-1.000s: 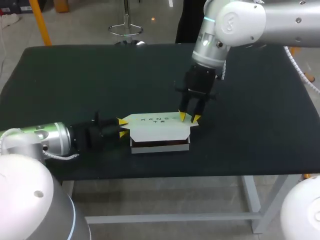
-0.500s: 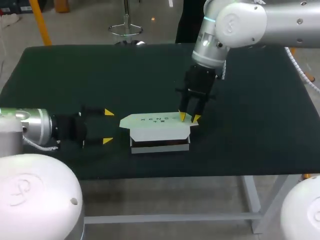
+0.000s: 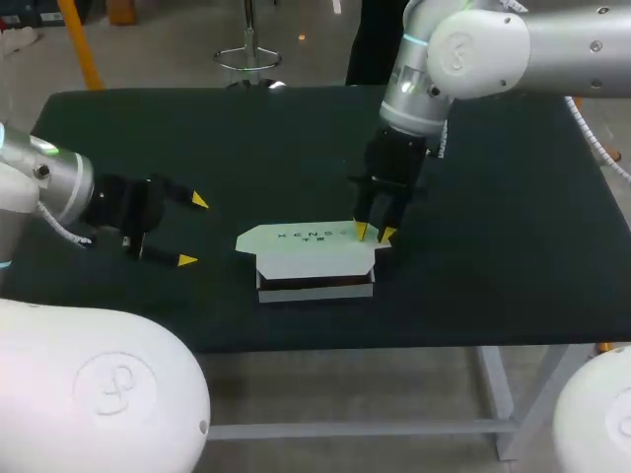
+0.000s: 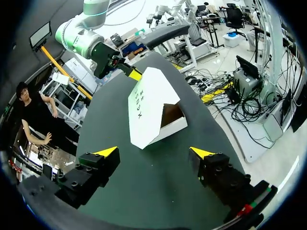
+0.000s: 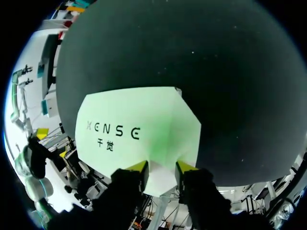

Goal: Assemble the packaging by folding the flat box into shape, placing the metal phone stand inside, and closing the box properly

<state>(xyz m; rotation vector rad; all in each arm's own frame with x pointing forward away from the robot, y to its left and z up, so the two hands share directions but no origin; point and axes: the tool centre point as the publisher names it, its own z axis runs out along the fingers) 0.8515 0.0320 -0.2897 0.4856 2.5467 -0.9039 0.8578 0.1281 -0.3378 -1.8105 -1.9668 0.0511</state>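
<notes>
Where the white lid [image 3: 308, 241] faces up, a line of dark print is noted on it, with smaller marks beneath; it is not read off. Box [image 3: 315, 281] sits near the tabletop's [image 3: 513, 246] front edge, lid tilted over a brown interior. Right arm is held steeply down from above, right tool [image 3: 373, 234] clamped on the lid's right end flap. Left arm is raised; left tool [image 3: 193, 232] is spread wide, holding nothing, well apart from the box. Since a second ago it has been drawn back from the lid's left corner and opened.
</notes>
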